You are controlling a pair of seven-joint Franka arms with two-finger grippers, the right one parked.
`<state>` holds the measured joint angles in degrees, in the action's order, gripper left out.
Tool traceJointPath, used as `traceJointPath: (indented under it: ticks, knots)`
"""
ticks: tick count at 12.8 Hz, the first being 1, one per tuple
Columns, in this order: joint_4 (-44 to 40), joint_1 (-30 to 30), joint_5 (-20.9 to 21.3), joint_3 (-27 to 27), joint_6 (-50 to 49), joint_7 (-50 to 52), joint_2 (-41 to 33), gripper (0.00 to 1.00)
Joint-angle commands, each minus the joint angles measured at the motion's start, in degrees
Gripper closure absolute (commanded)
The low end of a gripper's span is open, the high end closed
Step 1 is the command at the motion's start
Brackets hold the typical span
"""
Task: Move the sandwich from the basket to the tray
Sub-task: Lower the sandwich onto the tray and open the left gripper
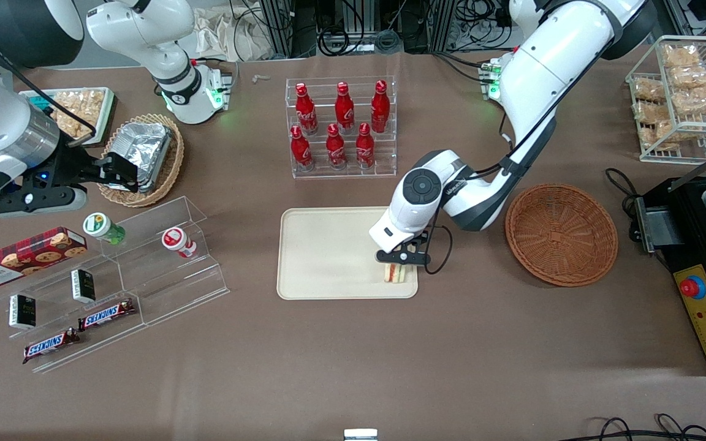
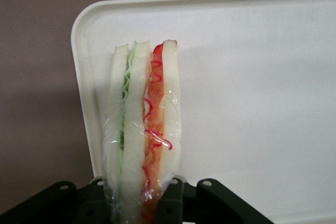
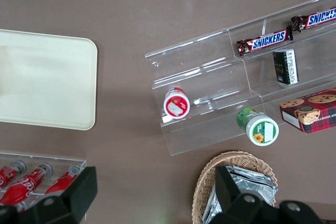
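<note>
Over the tray (image 1: 328, 251) corner nearest the emptied wicker basket (image 1: 561, 234), end effector (image 1: 403, 260) pinching the wrapped sandwich (image 2: 142, 129); placing step, next lower and release.

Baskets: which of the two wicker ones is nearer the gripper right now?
The reddish-brown basket, empty, beside the tray. The tan basket holding foil sits toward the parked arm's end. The gripper holds the sandwich over the tray.

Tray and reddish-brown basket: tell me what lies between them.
Front view: only the gripper, shut on the sandwich at the tray's edge, and its arm; toward the basket, bare table.
</note>
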<state>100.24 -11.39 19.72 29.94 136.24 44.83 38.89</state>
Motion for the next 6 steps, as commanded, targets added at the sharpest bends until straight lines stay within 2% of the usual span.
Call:
traceJointPath:
  ticks: [1,2,3,4,6]
  knots:
    - [-1.98,-0.57,2.25,-0.06,0.78,2.1,1.89,0.43]
    - [-1.98,-0.57,3.64,-0.06,0.78,2.19,1.89,0.36]
    - [-1.98,-0.48,4.79,-0.15,0.78,2.19,2.06,0.23]
    - [-1.98,-0.39,4.97,-0.15,0.78,2.19,2.33,0.0]
    - [-1.89,-0.39,4.89,-0.15,0.78,2.28,2.15,0.0]
